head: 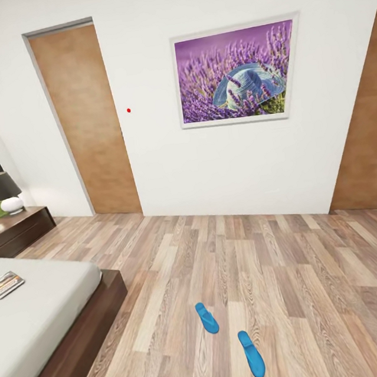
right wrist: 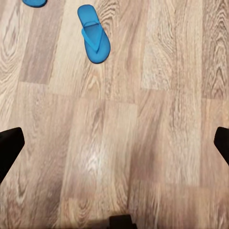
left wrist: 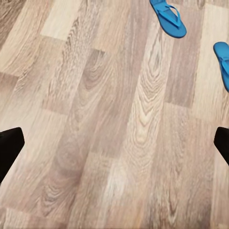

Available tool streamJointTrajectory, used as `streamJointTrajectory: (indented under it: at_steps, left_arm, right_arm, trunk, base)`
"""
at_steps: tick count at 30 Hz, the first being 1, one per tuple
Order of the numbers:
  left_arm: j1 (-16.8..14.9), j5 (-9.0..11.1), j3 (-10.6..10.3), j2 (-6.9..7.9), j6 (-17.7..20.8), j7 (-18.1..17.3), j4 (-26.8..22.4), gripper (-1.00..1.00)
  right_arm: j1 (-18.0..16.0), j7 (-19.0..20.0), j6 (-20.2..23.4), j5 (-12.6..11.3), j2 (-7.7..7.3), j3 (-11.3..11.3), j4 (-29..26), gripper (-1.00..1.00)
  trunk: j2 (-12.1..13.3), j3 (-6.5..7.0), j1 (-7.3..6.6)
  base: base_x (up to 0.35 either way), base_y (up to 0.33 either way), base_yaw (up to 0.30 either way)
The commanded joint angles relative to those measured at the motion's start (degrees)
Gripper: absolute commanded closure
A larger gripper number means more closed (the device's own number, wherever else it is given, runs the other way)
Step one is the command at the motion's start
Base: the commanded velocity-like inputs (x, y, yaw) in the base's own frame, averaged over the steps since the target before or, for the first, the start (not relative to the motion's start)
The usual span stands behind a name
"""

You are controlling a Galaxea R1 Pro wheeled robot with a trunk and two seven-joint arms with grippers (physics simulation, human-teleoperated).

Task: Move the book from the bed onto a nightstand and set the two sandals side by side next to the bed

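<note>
Bed [head: 34,328]: low at the left of the head view, pale mattress on a dark frame.
Nightstand [head: 15,230]: beyond the bed, against the wall, lamp [head: 3,192] on top.
Sandals: flat on the plank floor [head: 294,270], well apart from the bed; one [head: 207,317] nearer it, the other [head: 252,354] just beside, slightly staggered.
Book [head: 6,284]: lying on the mattress near its edge.
Left gripper [left wrist: 114,145]: spread wide over bare floor.
Right gripper [right wrist: 114,145]: likewise spread wide, gripping nothing.

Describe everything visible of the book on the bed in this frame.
The book is a thin paperback lying flat on the bed's pale mattress, near its far side edge. Its cover faces up, showing an orange band and a dark picture; the lettering is too small to read. Nothing else touches it.
</note>
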Motion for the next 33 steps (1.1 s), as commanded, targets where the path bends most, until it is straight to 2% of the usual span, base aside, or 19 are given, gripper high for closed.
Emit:
streamJointTrajectory:
  at_steps: [1,21,33]
  left_arm:
    - [-0.02,0.24,0.04,-0.01,-0.18,-0.04,0.03,-1.00]
    - [-0.07,0.24,0.07,0.00,-0.12,-0.04,0.03,-1.00]
    - [-0.03,0.24,0.02,0.00,-0.12,-0.04,0.03,-1.00]
  right_arm:
    - [0.00,-0.12,-0.14,-0.27,-0.01,0.07,-0.03,-1.00]
    - [0.00,-0.15,-0.14,-0.44,-0.01,0.06,-0.01,-1.00]
    - [0.00,-0.15,-0.14,-0.67,-0.01,0.02,-0.03,-1.00]
  trunk:
    - [-0.02,-0.05,0.01]
    - [-0.02,-0.05,0.01]
    - [-0.02,-0.05,0.01]
  base:
    - [0.138,0.040,0.000]
    - [0.271,0.098,0.000]
    - [0.112,0.006,0.000]
